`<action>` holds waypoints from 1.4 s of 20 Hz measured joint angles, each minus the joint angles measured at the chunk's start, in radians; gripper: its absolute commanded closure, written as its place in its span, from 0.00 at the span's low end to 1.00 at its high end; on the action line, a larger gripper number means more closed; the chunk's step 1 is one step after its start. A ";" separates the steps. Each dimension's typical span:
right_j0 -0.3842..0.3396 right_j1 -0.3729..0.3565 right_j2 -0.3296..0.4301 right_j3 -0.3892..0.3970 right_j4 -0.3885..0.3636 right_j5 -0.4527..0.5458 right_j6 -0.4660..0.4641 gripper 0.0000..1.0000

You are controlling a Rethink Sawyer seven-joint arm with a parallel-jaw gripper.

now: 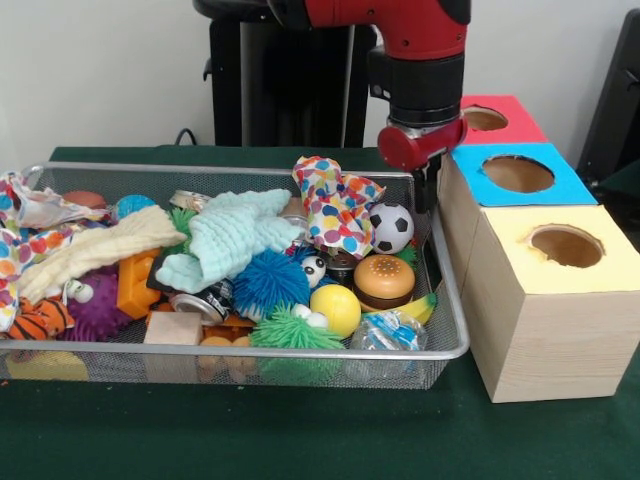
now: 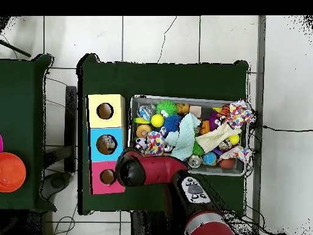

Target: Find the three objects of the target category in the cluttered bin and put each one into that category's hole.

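Note:
The wire mesh bin [image 1: 445, 300] is packed with toys and cloths. A crinkly printed cloth lies over the bin's left end, with a second one [image 1: 18, 255] just below it. A clear bag with blue print [image 1: 392, 332] lies in the front right corner. In the overhead view the printed cloths show at the bin's right end [image 2: 243, 112], [image 2: 237, 153] and the clear bag by its left end [image 2: 145, 112]. My gripper [image 1: 428, 188] hangs in the gap between the bin's far right corner and the blue-topped box, mostly hidden. The wrist [image 2: 131, 171] covers it from above.
Three wooden boxes stand right of the bin, with red [image 1: 520, 125], blue [image 1: 560, 185] and yellow [image 1: 610, 265] tops, each with a round hole. Something pale shows inside the blue box's hole [image 2: 106, 144]. A polka-dot cloth [image 1: 335, 205], a mint cloth [image 1: 235, 235] and a pale yellow cloth [image 1: 95, 250] lie on the clutter.

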 measured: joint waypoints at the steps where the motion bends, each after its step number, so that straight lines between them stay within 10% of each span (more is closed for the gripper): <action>1: 0.010 -0.005 0.000 -0.007 0.001 0.000 0.000 1.00; 18: 0.065 -0.078 -0.032 -0.015 0.038 0.026 0.000 1.00; 28: -0.023 -0.141 0.003 -0.015 0.047 0.082 0.000 1.00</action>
